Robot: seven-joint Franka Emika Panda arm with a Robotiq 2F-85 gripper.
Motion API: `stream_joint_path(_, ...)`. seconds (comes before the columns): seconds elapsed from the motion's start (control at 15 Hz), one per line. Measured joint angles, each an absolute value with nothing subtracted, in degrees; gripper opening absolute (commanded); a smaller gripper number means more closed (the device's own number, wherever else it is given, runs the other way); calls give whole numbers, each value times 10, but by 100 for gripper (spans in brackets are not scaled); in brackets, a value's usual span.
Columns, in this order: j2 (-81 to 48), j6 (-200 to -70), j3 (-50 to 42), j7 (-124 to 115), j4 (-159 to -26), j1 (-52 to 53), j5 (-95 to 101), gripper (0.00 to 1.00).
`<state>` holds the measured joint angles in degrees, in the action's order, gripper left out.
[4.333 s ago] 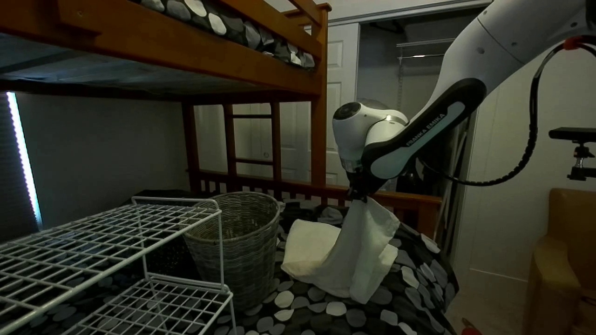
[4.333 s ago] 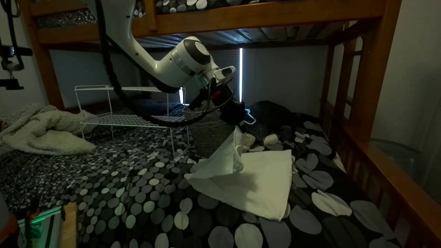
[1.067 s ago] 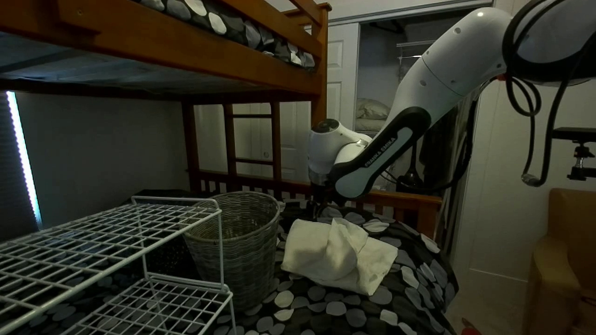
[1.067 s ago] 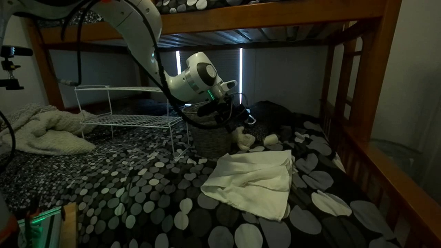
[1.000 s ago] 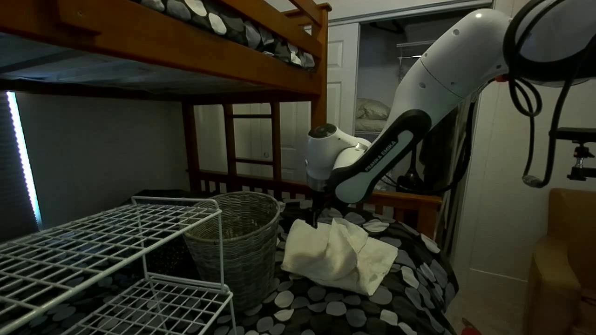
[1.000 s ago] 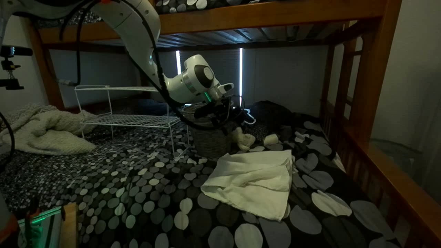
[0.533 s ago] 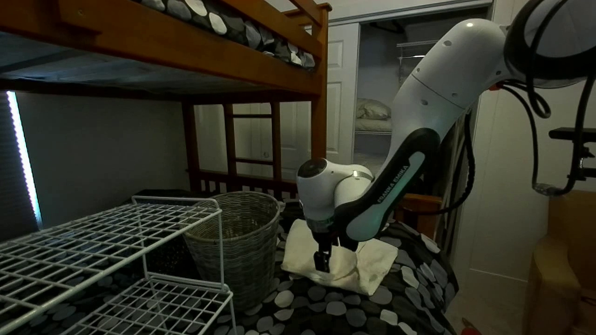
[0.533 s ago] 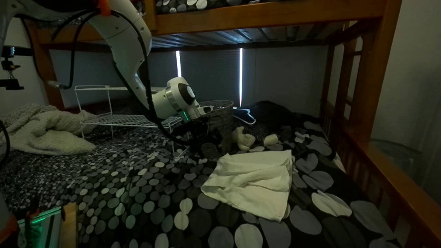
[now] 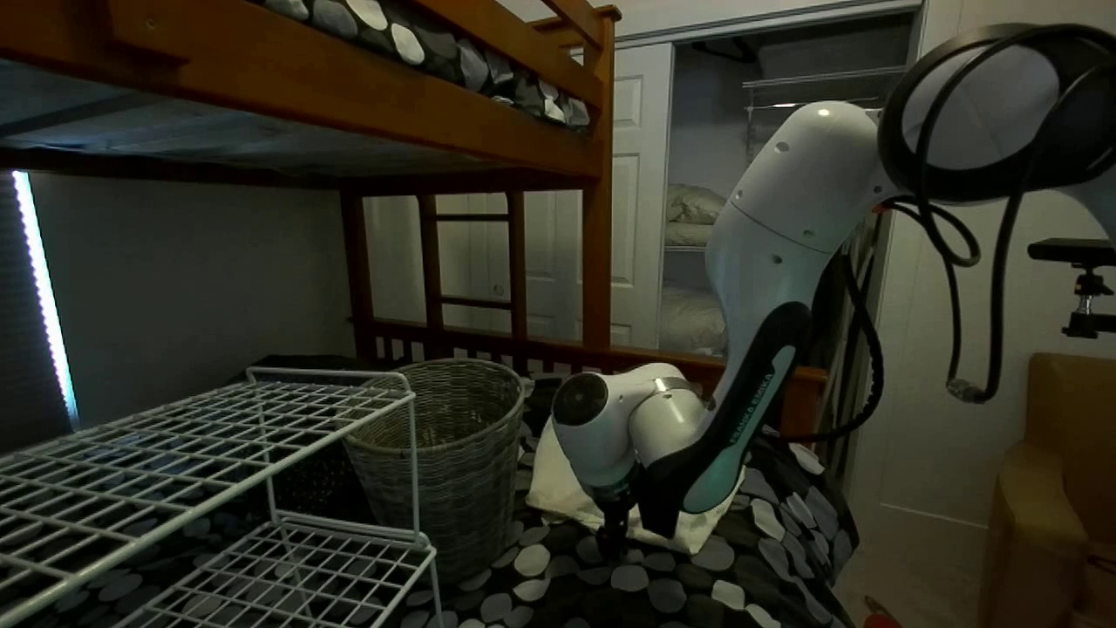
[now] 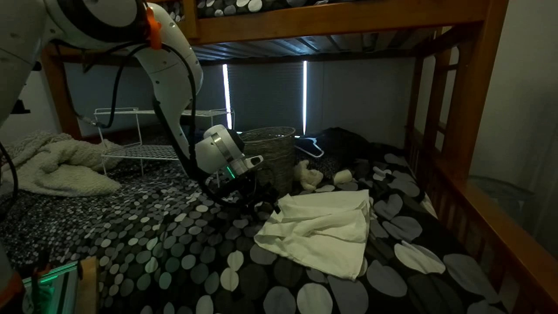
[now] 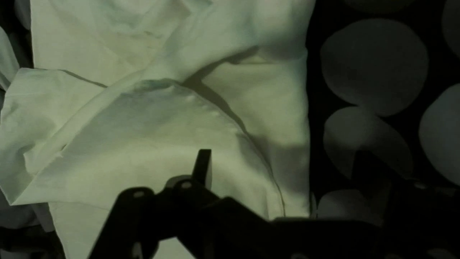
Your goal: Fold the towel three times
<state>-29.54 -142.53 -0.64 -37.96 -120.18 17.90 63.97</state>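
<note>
- Black gripper (image 11: 284,157) with its jaws standing wide apart: in the wrist view one finger overlies the towel (image 11: 172,158), the opposite finger the dotted cover (image 11: 373,64). Contact with either cloth cannot be confirmed.
- Cream towel lies rumpled on the cover, near the basket (image 9: 471,497); a curved flap overlaps its lower layer.
- Arm (image 9: 776,209), smooth and white, blocks the towel's middle in an exterior view.
- Basket stands upright, round, woven; a white wire rack (image 9: 270,474) with two gridded shelves hides part of it there.
- Small pale object (image 10: 308,175) beside the basket: soft-looking, not identifiable.
- Fleecy blanket (image 10: 69,168), heaped, cut off at the edge of view.
- Wooden bunk frame (image 10: 340,22) passes above the cover.
- Dark gripper tips partly merge with the cover in both exterior views; the towel leaves the wrist view at top and bottom.
</note>
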Motion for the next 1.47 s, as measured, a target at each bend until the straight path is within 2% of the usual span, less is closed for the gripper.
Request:
stream_joint_path(0.2,-324,-1400,-7,-448,-1174,186,710,100)
stream_joint_path(0.33,-340,-1370,-6,-477,-1154,187,754,74)
stream_joint_path(0.93,-381,-1352,27,-514,-1115,164,801,4)
stream_joint_path(1.0,-380,-1353,34,-512,-1114,159,799,0)
stream_joint_path(1.47,-358,-1393,84,-386,-1128,120,704,1)
